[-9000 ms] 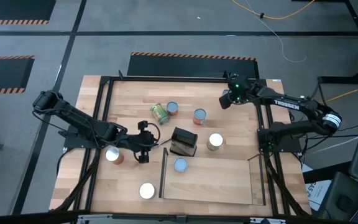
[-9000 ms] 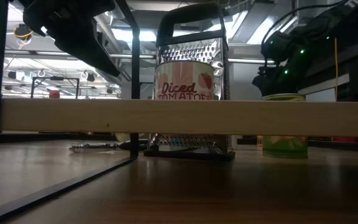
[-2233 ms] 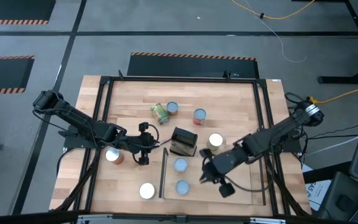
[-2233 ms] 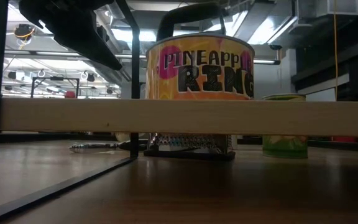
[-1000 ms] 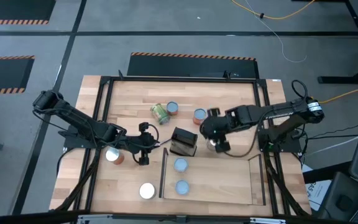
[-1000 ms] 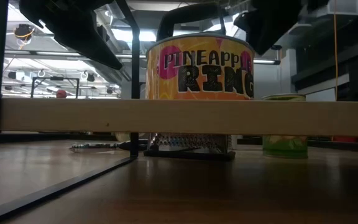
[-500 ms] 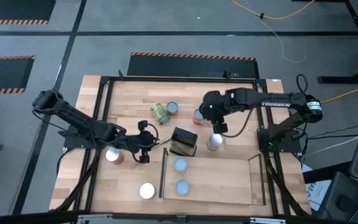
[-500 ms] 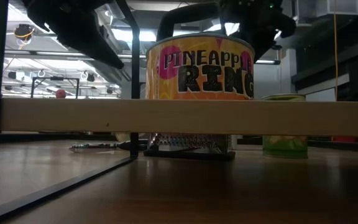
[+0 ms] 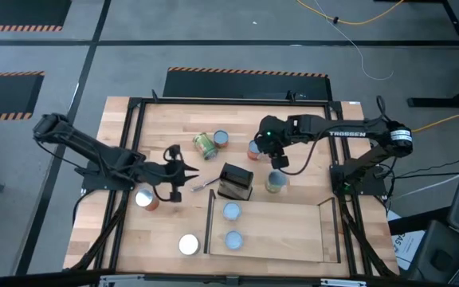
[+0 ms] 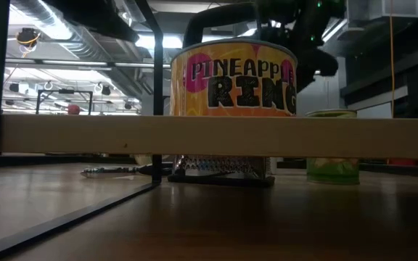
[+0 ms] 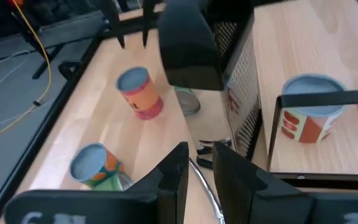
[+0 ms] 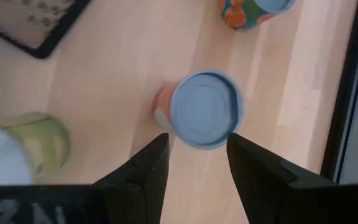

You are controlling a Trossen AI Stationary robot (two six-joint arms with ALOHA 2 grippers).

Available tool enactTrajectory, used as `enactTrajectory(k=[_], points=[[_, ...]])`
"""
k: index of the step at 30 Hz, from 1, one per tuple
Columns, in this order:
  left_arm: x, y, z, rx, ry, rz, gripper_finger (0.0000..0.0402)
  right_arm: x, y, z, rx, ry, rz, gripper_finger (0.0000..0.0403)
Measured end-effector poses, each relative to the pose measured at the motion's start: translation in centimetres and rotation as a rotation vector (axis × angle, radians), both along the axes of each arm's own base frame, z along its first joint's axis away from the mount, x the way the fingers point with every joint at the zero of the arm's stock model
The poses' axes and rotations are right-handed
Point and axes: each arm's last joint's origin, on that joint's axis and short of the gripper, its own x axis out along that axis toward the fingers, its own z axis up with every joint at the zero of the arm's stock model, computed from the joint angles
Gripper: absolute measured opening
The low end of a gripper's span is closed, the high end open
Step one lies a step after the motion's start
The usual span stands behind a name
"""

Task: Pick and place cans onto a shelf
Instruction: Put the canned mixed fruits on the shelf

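We hovered right hand, fingers spread, above blue-topped can for grasp; left hand near-closed, empty.

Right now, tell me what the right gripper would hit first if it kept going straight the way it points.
The right gripper, jaws open, points down at an upright blue-topped can with an orange side, framed between its fingers. That can comes first, then the tabletop. Height above it is unclear.

Cans across my worktop, two on the shelf.
My right end effector hangs above a can; my left end effector sits left of the grater.
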Motion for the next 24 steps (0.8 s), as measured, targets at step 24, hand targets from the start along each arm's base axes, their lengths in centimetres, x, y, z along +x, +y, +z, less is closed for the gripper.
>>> enactTrajectory(k=[24], points=[[-0.6,0.3,0.5,-0.008,-0.016,0.001,0.0066,-1.3,-1.6,-5.9,0.094,-0.098,-0.015,0.0153]])
